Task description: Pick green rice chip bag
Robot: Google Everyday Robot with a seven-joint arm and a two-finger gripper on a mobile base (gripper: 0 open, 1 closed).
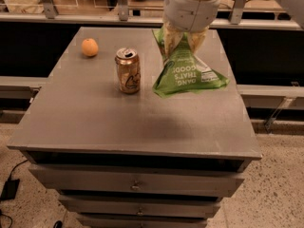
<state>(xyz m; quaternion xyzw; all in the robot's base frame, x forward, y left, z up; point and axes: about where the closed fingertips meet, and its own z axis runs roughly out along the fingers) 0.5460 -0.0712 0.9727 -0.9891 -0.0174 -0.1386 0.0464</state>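
The green rice chip bag (pixel 187 72) hangs in the air above the right side of the grey cabinet top (pixel 95 113). It is bright green with upside-down white lettering and a white label. My gripper (pixel 183 38) is shut on the bag's top end and holds it up, with yellowish fingers (pixel 196 39) on either side of the pinched top. The white arm (pixel 192 4) comes down from the upper right.
A gold drink can (pixel 128 71) stands upright left of the bag. An orange (pixel 90 47) lies at the back left. Below the top are drawers (pixel 135 184). A railing (pixel 95 18) runs behind the cabinet.
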